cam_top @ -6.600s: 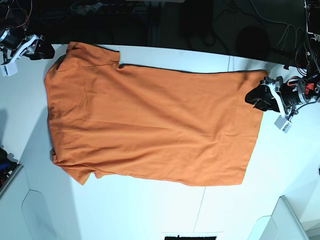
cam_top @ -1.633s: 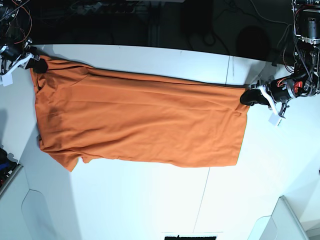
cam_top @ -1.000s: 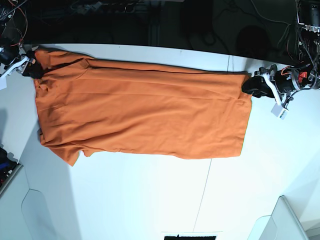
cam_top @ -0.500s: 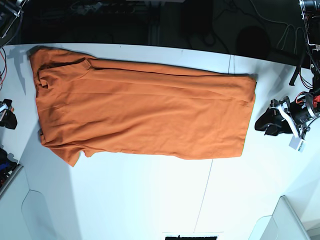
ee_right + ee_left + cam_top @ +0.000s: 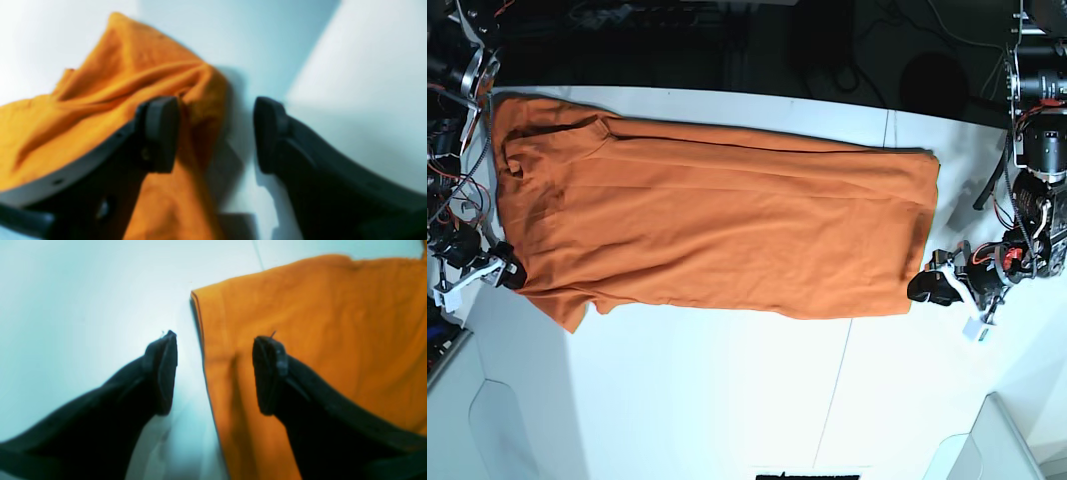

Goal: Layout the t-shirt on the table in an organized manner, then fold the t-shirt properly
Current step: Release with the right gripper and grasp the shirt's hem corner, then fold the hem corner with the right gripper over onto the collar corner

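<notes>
The orange t-shirt [image 5: 707,230] lies on the white table [image 5: 727,400] with its far side folded over toward the near side, collar end at the left and hem at the right. My left gripper [image 5: 924,287] hovers open at the hem's near right corner. In the left wrist view [image 5: 215,371] one finger is over the t-shirt [image 5: 317,326] and the other over bare table, with the hem edge running between them. My right gripper [image 5: 509,275] is open at the near left sleeve. In the right wrist view [image 5: 215,133] bunched orange cloth [image 5: 126,86] lies under one finger and reaches into the gap.
A thin dark seam [image 5: 837,380] crosses the table. Pale raised panels sit at the near right corner [image 5: 987,440] and near left corner [image 5: 467,400]. Beyond the far edge is a dark area with cables [image 5: 827,50].
Both grippers let go of the shirt's far corners, opened, and moved to its near side: the left to the near hem corner, the right to the near sleeve. The shirt lies still.
</notes>
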You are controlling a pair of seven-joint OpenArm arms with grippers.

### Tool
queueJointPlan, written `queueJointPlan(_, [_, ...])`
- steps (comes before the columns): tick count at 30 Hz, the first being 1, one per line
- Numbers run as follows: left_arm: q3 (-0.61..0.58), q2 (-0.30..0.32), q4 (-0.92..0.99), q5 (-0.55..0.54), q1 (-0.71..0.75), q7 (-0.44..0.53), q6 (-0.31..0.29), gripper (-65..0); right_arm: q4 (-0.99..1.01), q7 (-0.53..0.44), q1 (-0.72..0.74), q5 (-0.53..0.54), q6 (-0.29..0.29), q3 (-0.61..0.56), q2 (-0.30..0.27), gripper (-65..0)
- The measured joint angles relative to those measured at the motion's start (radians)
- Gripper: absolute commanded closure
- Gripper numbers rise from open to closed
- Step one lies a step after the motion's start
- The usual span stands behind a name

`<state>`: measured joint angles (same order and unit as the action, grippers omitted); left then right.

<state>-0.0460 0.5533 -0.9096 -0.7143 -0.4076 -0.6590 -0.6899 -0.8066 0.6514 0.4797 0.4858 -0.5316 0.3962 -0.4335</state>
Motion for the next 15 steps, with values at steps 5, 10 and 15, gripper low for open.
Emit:
queueJointPlan(5, [-0.005,-0.055,0.189,0.100,-0.091,0.087,0.000,-37.9,0.000,-0.010,-0.002,-0.019,0.000,-0.001,0.038,-35.2])
queueJointPlan(10, [-0.004,-0.103,0.232,0.154,-0.119,0.145,0.000,-37.8,-0.001,-0.028,0.000,-0.026,0.000,0.001,0.083,-35.0])
queueJointPlan(15, [-0.005,-0.104,0.233,0.154,-0.120,0.151,0.001,-28.7,-0.001,-0.024,0.002,-0.034,-0.001,0.001,0.101,-19.6])
